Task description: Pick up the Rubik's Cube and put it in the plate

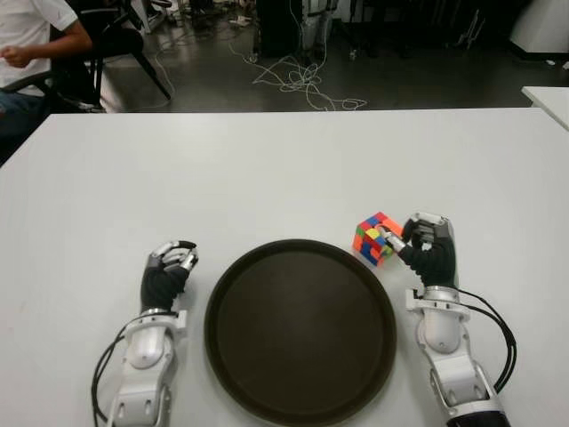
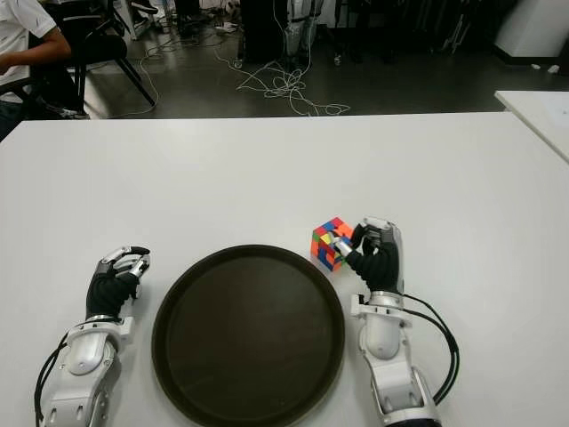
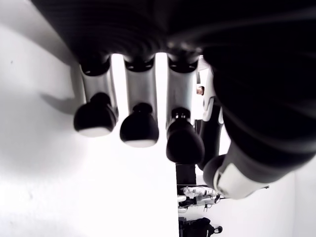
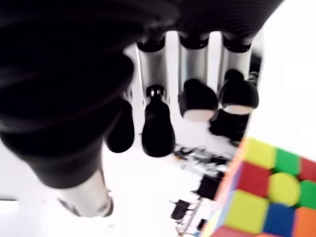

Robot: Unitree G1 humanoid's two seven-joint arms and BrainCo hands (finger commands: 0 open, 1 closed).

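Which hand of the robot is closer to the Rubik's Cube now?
The right hand. It is directly beside the Rubik's Cube, on its right side, with the fingers at it. The left hand is far away, on the other side of the plate.

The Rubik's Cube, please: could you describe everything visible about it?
The Rubik's Cube is a glossy plastic-looking cube with scrambled red, orange, yellow, green and blue stickers. It sits on the white table, turned corner-on to the camera, just beyond the dark round plate's rim. The right hand shows against its right side; actual contact cannot be told.
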